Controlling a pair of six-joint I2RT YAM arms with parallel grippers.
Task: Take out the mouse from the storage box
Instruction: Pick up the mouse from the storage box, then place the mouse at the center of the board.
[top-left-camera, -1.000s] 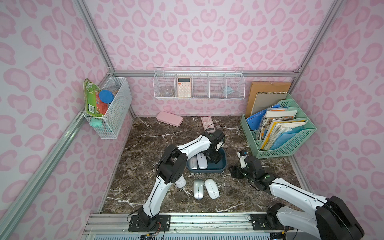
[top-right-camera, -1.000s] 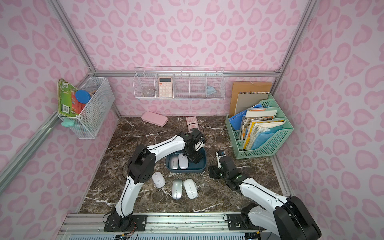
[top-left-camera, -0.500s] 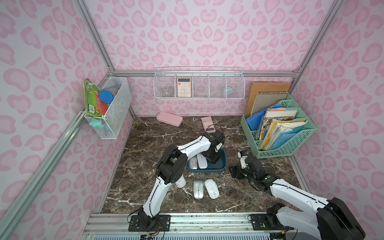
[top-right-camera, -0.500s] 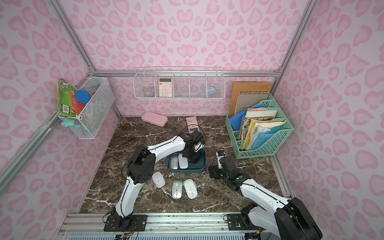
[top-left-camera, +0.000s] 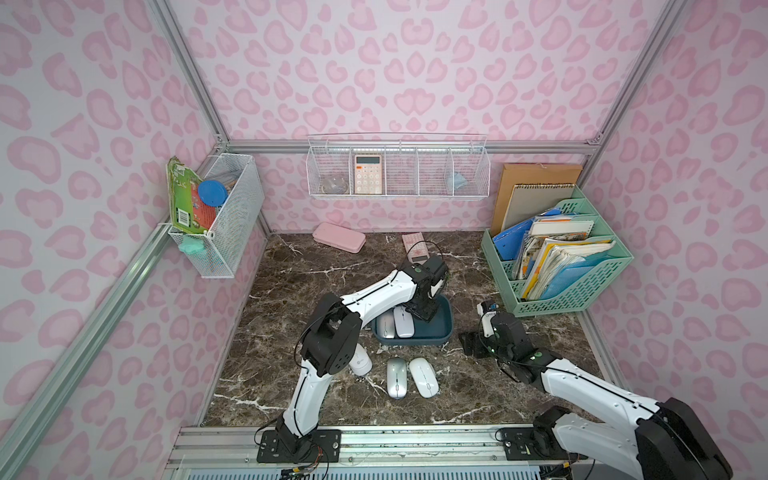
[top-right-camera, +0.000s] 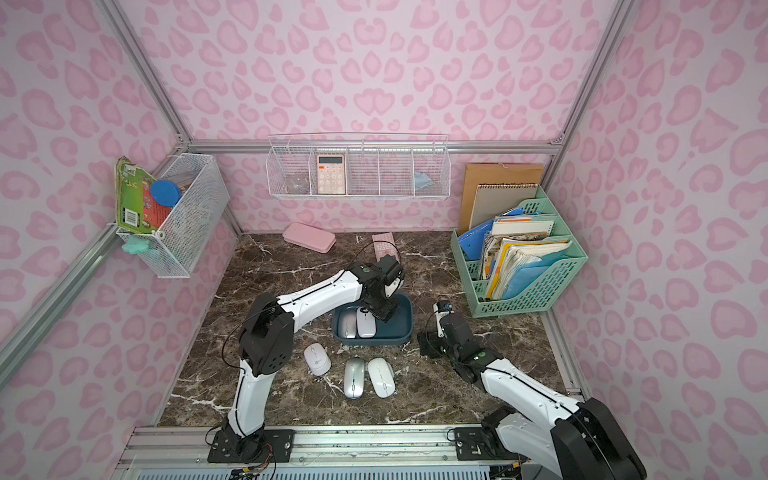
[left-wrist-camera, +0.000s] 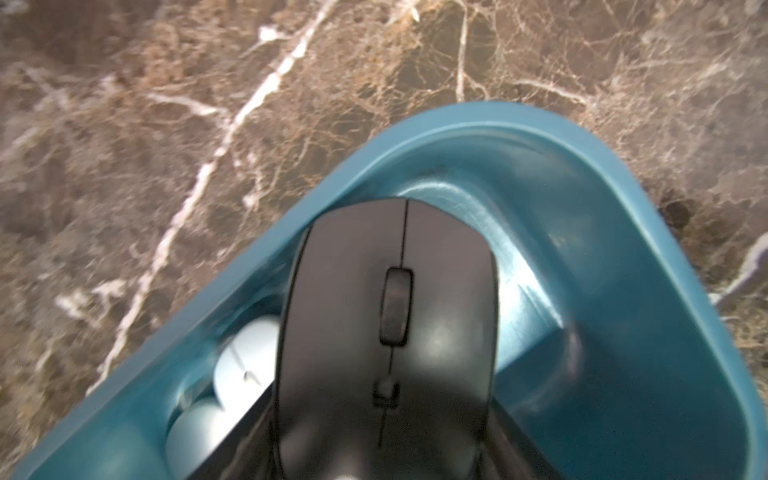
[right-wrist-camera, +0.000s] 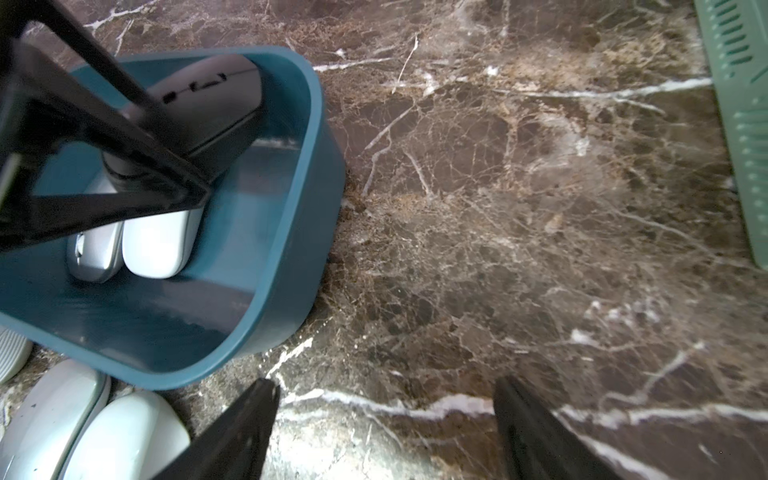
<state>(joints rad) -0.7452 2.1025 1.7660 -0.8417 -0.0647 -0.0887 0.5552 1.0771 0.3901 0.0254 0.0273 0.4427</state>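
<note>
Grey mouse, hidden under left tool in both top views, shows in left wrist view: clenched inside storage box, long axis along tool, wheel end toward box corner. Right tool released.

Dark teal-blue marks the storage box, set against a tabletop of brown marble pattern veined in white. The dark grey mouse carries a black scroll wheel, contrasting with the white mouse and the silver mouse in the box. Outside, a loose silver mouse pairs with a loose white mouse. The walls wear pale pink with darker pink leopard-style blotches. The file rack is mint green, the wire baskets white, the calculator peach-pink with white keys, the case pink. The arms are white with black joints.
</note>
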